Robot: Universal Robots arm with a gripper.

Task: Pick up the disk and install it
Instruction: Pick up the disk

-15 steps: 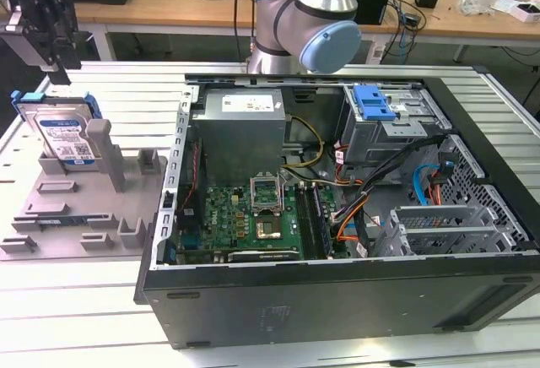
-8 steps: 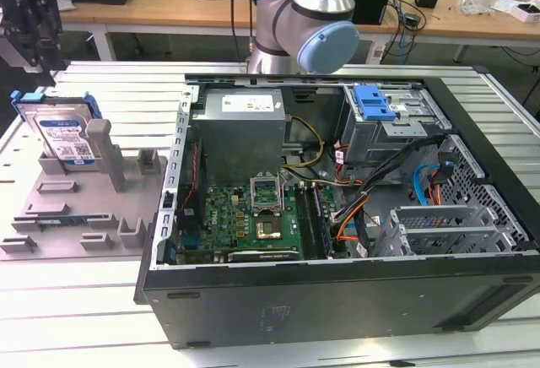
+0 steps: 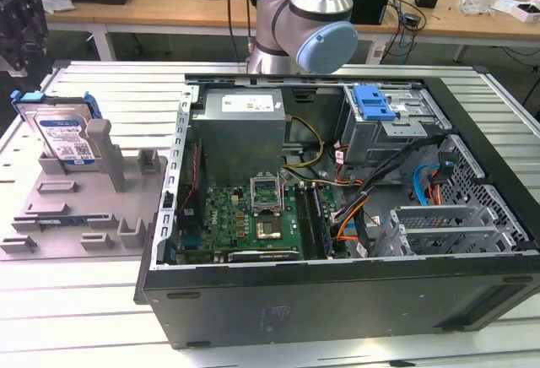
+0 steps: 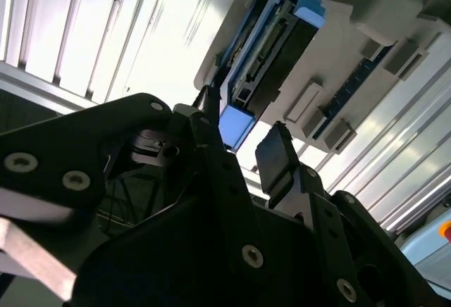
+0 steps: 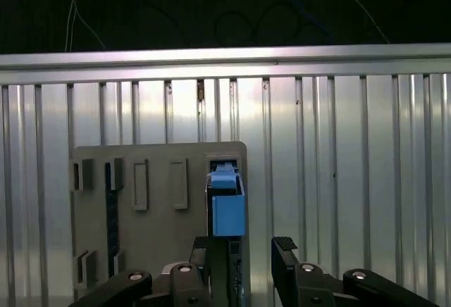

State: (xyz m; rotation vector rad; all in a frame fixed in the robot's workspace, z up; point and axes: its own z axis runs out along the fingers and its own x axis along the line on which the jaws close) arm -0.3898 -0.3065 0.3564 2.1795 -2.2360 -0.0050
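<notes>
Sees the disk (image 3: 57, 132) propped on edge in a grey fixture (image 3: 76, 216), leaning against a grey post (image 3: 99, 144), on the ribbed metal surface (image 3: 67, 300) at the exterior view's left. Finds its blue end tab (image 5: 227, 214), in both wrist views, between the spread fingers (image 4: 278, 155) of the end effector (image 5: 246, 254), nearer one finger, nothing pinched. Places an open computer case (image 3: 337, 300) just beside the fixture.
</notes>
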